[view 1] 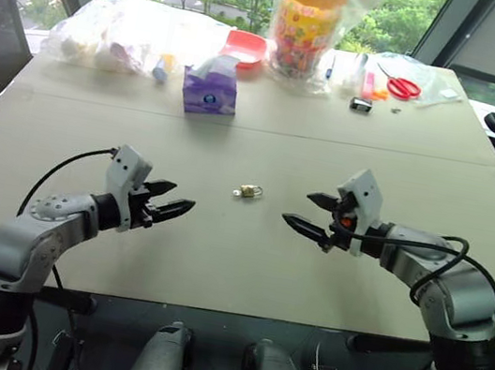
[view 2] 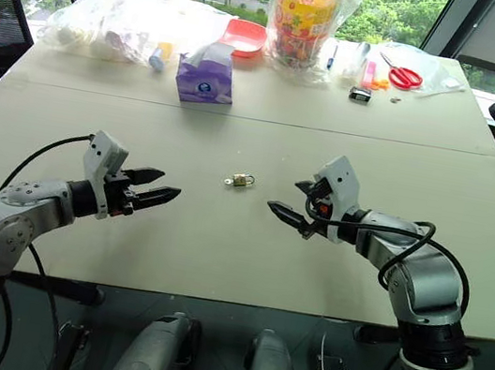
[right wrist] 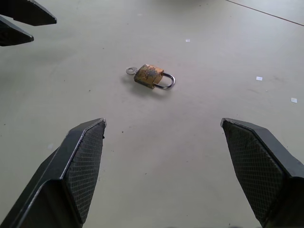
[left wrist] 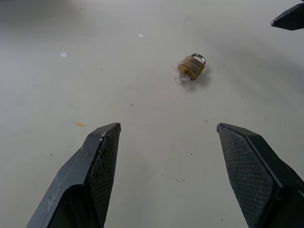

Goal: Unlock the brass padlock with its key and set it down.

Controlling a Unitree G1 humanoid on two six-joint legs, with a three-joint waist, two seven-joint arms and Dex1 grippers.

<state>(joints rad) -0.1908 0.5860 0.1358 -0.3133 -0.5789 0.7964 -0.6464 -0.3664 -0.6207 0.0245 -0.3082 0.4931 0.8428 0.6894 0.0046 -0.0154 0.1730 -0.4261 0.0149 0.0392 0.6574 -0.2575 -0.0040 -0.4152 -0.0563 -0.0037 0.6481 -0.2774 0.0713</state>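
Fingers of my left gripper point(view 1: 170, 202) stand spread and empty; brass padlock point(view 1: 248, 190) lies between my hands on the table point(view 1: 217, 256), shackle shut, key point(right wrist: 130, 71) in its base; my right gripper point(view 1: 311, 212) gapes too. Nothing's begun.

The small golden metal brass padlock point(view 1: 248, 190) lies on its side on the wide beige table point(view 1: 215, 265), near the middle, between the left gripper point(view 1: 171, 202) and the right gripper point(view 1: 307, 212), apart from both. What may be the thin silvery key point(right wrist: 130, 71) sits at its base. Along the far edge stand a purple tissue box point(view 1: 210, 87), a tall clear bagged jar point(view 1: 305, 24) and red-handled scissors point(view 1: 402, 86) toward the far right corner.
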